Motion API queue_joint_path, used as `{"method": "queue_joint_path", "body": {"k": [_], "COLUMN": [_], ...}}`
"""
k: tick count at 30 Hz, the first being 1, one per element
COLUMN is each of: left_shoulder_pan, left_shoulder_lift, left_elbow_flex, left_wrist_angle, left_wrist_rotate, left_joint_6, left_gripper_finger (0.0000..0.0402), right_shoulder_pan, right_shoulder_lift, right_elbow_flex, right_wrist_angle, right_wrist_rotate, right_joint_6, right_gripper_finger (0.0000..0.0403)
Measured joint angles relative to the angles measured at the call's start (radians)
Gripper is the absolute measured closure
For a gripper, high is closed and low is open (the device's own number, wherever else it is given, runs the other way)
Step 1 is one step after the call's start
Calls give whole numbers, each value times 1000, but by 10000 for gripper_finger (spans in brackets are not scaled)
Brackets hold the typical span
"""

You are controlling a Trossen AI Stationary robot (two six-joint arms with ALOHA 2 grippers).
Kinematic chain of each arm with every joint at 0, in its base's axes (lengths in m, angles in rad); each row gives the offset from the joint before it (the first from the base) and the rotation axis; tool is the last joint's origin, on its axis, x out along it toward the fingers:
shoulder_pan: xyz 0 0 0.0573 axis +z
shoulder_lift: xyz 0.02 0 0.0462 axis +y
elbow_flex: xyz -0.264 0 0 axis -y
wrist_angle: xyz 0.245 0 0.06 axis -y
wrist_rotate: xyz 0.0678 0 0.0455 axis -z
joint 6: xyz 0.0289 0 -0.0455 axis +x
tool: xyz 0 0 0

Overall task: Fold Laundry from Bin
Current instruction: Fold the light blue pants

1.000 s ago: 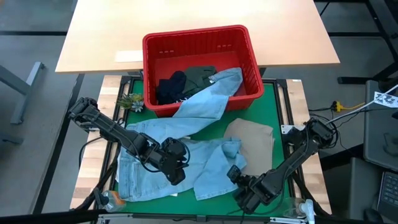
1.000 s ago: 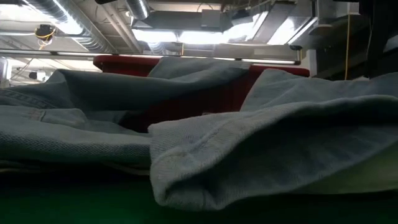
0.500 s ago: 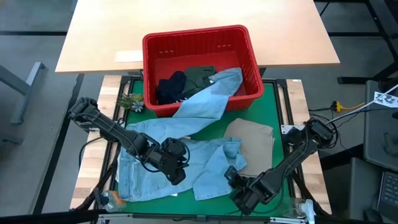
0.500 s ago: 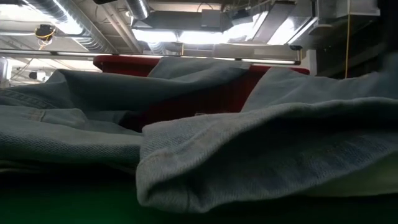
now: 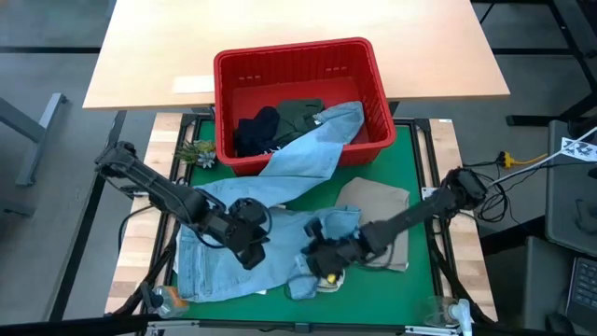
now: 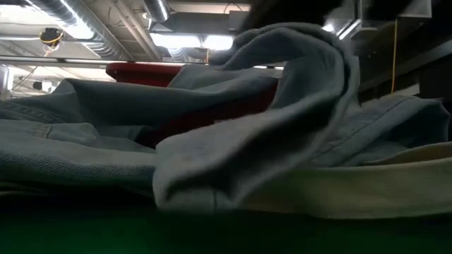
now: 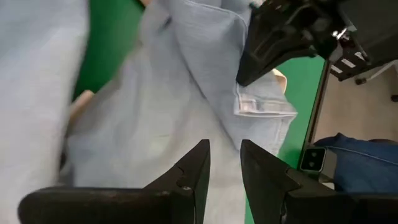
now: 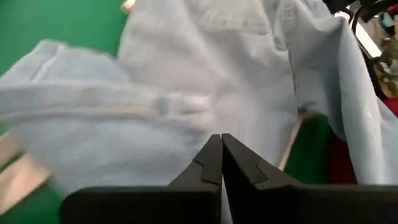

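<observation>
Near: my right pincer clamped shut, seemingly pinching jeans hem on green mat. Left pincer over jeans middle, fingers slightly parted, gripping nothing visible. Risk: thin pinch slips if I lift fast. Khaki cloth lies under right arm, may drag along. Far: jeans leg hangs over red bin rim, could snag; dark garments inside.

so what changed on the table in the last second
The right gripper swung in from the table's near right corner toward the middle, over the jeans. Its jaws went from open to shut, and the jeans' near edge is now bunched and lifted. The left gripper shifted slightly and stays over the jeans. The red bin with one jeans leg trailing out and the beige cloth stayed put.
</observation>
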Motion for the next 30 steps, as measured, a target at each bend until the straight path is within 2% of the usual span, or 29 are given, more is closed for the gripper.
{"method": "queue_joint_path", "body": {"k": [5,9,13,20,26,30], "left_shoulder_pan": [0,-1,-23,-63,-61,-51], "left_shoulder_lift": [-84,-131,-139,-84,-38,-19], "left_elbow_flex": [0,0,0,0,0,0], "left_wrist_angle": [-88,-122,-120,-95,-79,-79], "left_wrist_rotate": [-1,-1,0,3,7,7], "left_joint_6": [0,1,-18,-49,-49,-45], "left_gripper_finger": [316,316,316,316,316,316], "right_shoulder_pan": [-97,-157,-185,-147,-82,-36], "right_shoulder_lift": [19,45,46,-45,-144,-177], "right_elbow_flex": [0,2,0,1,1,1], "right_wrist_angle": [115,195,179,109,-46,-151], "right_wrist_rotate": [-106,-127,-132,-134,-156,-164], "right_joint_6": [-1,-2,-2,-52,-52,13], "right_gripper_finger": [400,396,400,398,400,394]}}
